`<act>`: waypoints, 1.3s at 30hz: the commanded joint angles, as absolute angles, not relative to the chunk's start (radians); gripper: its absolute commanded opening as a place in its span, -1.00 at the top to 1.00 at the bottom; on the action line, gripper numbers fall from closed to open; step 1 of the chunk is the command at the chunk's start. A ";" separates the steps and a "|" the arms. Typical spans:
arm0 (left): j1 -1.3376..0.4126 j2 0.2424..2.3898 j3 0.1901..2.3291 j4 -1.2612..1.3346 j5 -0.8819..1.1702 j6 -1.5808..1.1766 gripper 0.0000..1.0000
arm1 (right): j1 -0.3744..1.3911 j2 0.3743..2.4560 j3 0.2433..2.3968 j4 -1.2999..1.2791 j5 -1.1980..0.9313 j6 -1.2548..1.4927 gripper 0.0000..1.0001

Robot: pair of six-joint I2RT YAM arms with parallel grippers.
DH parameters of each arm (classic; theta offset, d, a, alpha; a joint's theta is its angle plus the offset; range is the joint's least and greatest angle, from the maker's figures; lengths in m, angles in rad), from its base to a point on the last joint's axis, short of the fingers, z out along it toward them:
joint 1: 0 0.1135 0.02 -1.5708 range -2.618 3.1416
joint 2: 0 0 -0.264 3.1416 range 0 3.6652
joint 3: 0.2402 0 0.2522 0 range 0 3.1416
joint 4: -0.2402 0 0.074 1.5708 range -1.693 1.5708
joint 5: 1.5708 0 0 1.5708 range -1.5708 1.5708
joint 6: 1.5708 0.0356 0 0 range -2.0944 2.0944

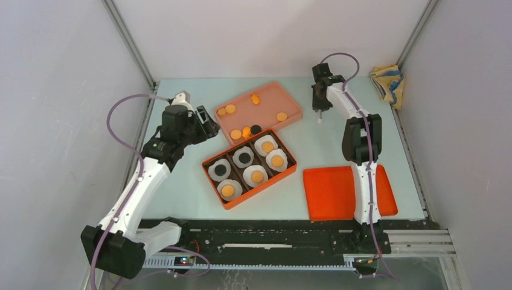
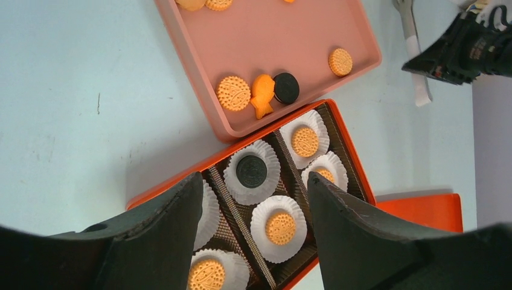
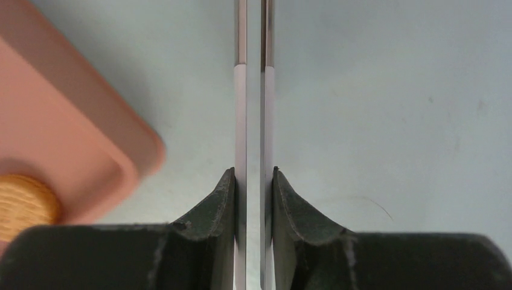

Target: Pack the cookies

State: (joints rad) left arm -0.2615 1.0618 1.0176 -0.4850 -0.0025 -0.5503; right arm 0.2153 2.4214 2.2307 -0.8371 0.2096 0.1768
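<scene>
Several loose cookies lie in the pink tray (image 1: 268,109): orange rounds (image 1: 235,134), a black one (image 1: 256,128) and an orange shaped one (image 2: 262,95). The orange box (image 1: 265,186) in front holds white paper cups, each with a cookie, two of them black (image 1: 244,157). My left gripper (image 1: 208,128) is open and empty, hovering by the tray's left edge. My right gripper (image 1: 318,103) is shut on metal tongs (image 3: 240,90) that point down at the table just right of the tray's corner (image 3: 72,139).
An orange lid (image 1: 335,193) lies flat at the front right, partly under the right arm. A yellow and blue cloth (image 1: 386,81) sits at the back right corner. Grey walls enclose the table on three sides.
</scene>
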 commanded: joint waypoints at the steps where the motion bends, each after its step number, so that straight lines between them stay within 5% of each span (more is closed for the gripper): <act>1: -0.258 1.105 1.046 -0.438 0.019 -0.553 -0.38 | 0.164 2.302 2.091 -0.932 0.194 0.149 0.32; 4: -0.258 1.126 1.054 -0.431 0.031 -0.558 -0.38 | 0.151 2.270 2.041 -0.929 0.209 0.147 -0.16; 10: -0.258 1.124 1.056 -0.430 0.039 -0.561 -0.40 | 0.142 2.185 1.997 -0.874 0.172 0.170 -0.39; 18: -0.263 1.080 1.049 -0.428 0.041 -0.553 -0.43 | 0.263 1.737 1.651 -0.772 0.227 0.234 -0.34; 27: -0.319 1.075 1.061 -0.454 0.009 -0.532 -0.43 | 0.610 1.411 1.085 -0.826 0.142 0.421 -0.26; 36: -0.324 1.055 1.070 -0.458 0.015 -0.542 -0.43 | 0.806 1.422 0.862 -0.754 0.119 0.577 -0.24; 39: -0.324 1.030 1.060 -0.472 0.003 -0.540 -0.43 | 0.826 1.483 0.844 -0.725 0.124 0.589 0.07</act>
State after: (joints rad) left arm -0.3187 1.0836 1.0176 -0.4625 0.0212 -0.5491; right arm 0.8021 1.4277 0.8608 -0.7971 0.1169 0.5205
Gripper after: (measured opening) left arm 0.714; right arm 0.548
